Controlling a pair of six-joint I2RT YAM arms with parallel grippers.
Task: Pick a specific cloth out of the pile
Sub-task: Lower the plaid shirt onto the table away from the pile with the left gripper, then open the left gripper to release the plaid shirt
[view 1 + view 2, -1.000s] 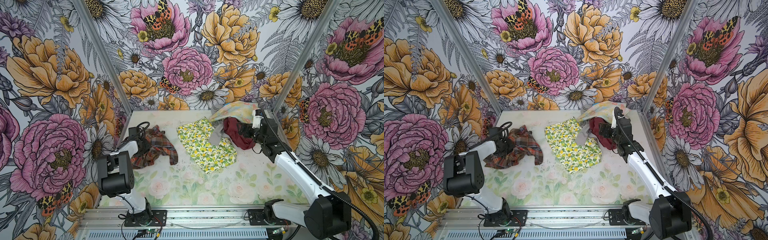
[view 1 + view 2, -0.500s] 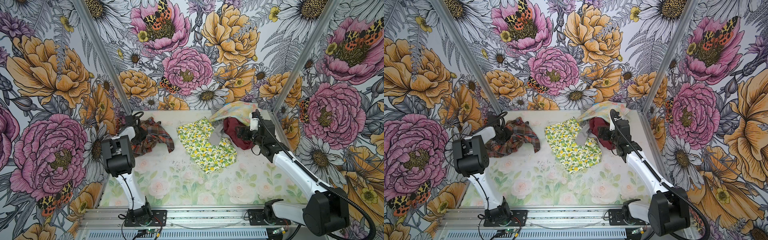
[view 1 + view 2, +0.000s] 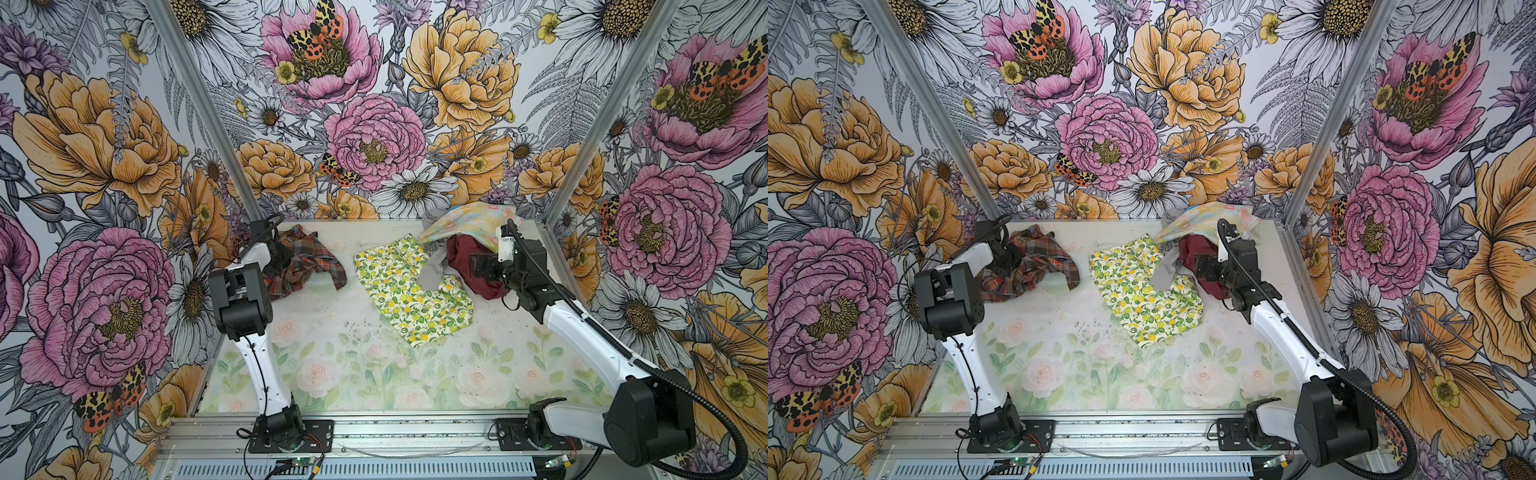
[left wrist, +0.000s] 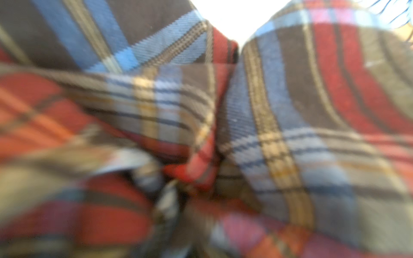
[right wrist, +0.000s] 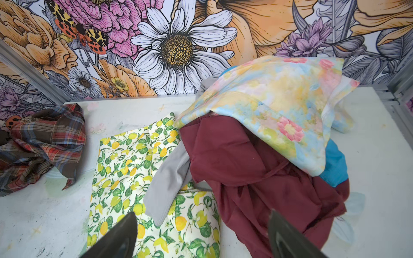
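The cloth, a red, orange and brown plaid shirt (image 3: pixel 311 259) (image 3: pixel 1040 262) (image 5: pixel 44 143), lies bunched at the back left of the table, apart from the pile (image 3: pixel 469 245) (image 3: pixel 1200 245). My left gripper (image 3: pixel 279 259) (image 3: pixel 1008 258) is sunk into its left side. In the left wrist view the plaid cloth (image 4: pixel 268 111) fills the frame, blurred, and hides the jaws. My right gripper (image 3: pixel 478 266) (image 3: pixel 1202 266) (image 5: pixel 201 214) hovers open over the pile's near edge, nothing between its fingers (image 5: pixel 125 232).
The pile holds a pastel floral cloth (image 5: pixel 279 105) on top, a maroon cloth (image 5: pixel 245 167), a bright blue one (image 5: pixel 335 163) and a grey strip (image 5: pixel 169 178). A lemon-print cloth (image 3: pixel 411 291) lies flat mid-table. Patterned walls close in the table (image 3: pixel 332 374).
My left arm has swung toward the back left corner, dragging the plaid cloth with it and bunching it tighter. The right gripper has drawn back a little from the pile.
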